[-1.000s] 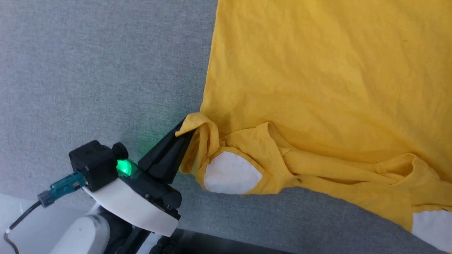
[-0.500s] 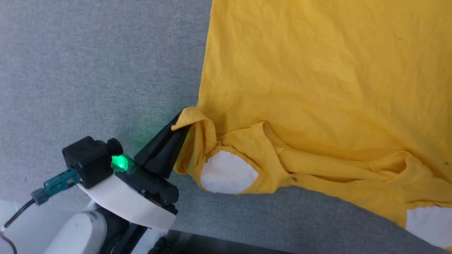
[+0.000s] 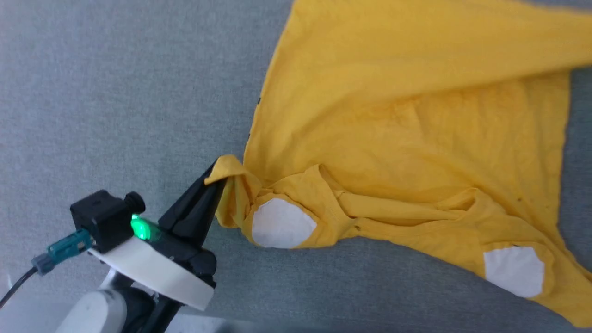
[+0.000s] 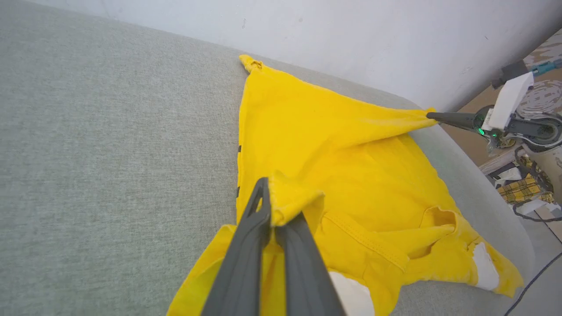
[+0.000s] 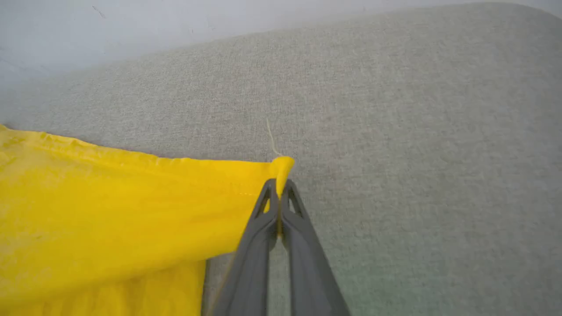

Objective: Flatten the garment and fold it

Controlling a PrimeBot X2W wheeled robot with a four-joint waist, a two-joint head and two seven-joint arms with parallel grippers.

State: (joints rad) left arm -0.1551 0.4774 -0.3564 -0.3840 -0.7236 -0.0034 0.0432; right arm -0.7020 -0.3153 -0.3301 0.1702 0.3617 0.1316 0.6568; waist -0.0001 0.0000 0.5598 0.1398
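The garment (image 3: pixel 407 138) is a bright yellow T-shirt lying plain side up on a grey cloth surface, with two white patches along its near edge. My left gripper (image 3: pixel 217 178) is shut on a bunched corner of the garment (image 4: pixel 285 202) at its near left. My right gripper (image 5: pixel 279 186) is shut on another corner of the garment (image 5: pixel 131 206), and a taut ridge of cloth runs from that pinch. In the left wrist view the right gripper (image 4: pixel 432 115) holds that corner lifted off the surface at the far right.
The grey surface (image 3: pixel 115 101) stretches bare to the left of the shirt. A pale wall (image 4: pixel 351 35) rises behind it. Beyond the right end, on the floor, lie a checked cloth (image 4: pixel 522 188) and cables.
The shirt's right side has been pulled up into a taut ridge, and its right edge and second white patch now show. The left gripper, still pinching, has risen slightly.
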